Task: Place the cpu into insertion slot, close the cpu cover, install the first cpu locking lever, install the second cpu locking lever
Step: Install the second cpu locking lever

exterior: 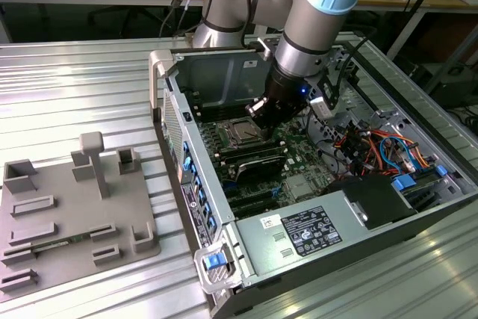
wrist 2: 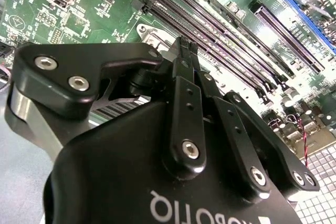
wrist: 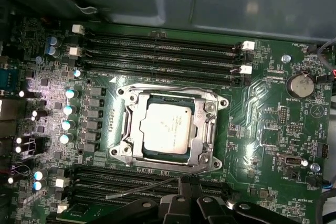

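Already the cpu (wrist: 167, 128) sits flat in its socket at the middle of the green motherboard (wrist: 273, 129), its silver-grey top facing up. Around it lies the cpu cover (wrist: 206, 124), a shiny metal frame folded down flat over the chip's edges, with the chip showing through its open window. So placing the chip looks done, and the cover appears lowered.

One thin locking lever (wrist: 139, 188) juts out loose at a slant from the socket edge nearest the arm, so at least that lever seems not yet latched. Whether the other lever is fastened cannot be told.

Black memory slots (wrist: 163, 51) run in rows on two opposite sides of the socket. A round coin battery (wrist: 301, 84) sits further out on the board.

Just beside the loose lever hangs the pincer (wrist 2: 186, 48). In the second wrist view its two black fingers (wrist 2: 185, 64) are pressed close together, with nothing seen between them, tips pointing down at the board.

In the exterior view the arm reaches down into an open computer case (exterior: 224, 207), which lies on its side on a ribbed metal surface (exterior: 75, 95). A grey fixture tray (exterior: 45, 214) rests near the surface's edge at the exterior view's left, well apart from the case.
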### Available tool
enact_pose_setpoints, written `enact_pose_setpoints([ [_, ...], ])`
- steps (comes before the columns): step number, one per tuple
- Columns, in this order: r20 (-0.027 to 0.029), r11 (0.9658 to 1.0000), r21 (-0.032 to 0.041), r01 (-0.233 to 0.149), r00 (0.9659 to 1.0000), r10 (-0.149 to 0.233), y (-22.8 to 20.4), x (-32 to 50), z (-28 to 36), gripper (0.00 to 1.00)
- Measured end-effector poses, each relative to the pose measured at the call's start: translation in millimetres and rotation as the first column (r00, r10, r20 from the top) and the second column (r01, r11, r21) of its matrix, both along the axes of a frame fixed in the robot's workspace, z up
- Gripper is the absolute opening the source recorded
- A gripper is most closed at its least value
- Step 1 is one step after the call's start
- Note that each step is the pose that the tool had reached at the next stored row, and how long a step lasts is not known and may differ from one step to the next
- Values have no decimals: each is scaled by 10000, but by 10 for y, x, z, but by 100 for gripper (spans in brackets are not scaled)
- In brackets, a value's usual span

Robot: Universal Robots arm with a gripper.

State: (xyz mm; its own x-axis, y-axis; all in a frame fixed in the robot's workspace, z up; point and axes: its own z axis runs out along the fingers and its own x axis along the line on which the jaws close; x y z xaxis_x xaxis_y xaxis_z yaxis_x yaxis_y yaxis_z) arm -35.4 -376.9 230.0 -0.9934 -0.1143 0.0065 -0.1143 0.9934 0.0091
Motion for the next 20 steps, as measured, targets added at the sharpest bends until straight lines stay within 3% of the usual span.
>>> enact_pose_setpoints([
  [8,0,10000,1,-1,10000,1,-12,-56,7,11],
  [20,-6,10000,1,-1,10000,1,-12,-307,-9,11],
])
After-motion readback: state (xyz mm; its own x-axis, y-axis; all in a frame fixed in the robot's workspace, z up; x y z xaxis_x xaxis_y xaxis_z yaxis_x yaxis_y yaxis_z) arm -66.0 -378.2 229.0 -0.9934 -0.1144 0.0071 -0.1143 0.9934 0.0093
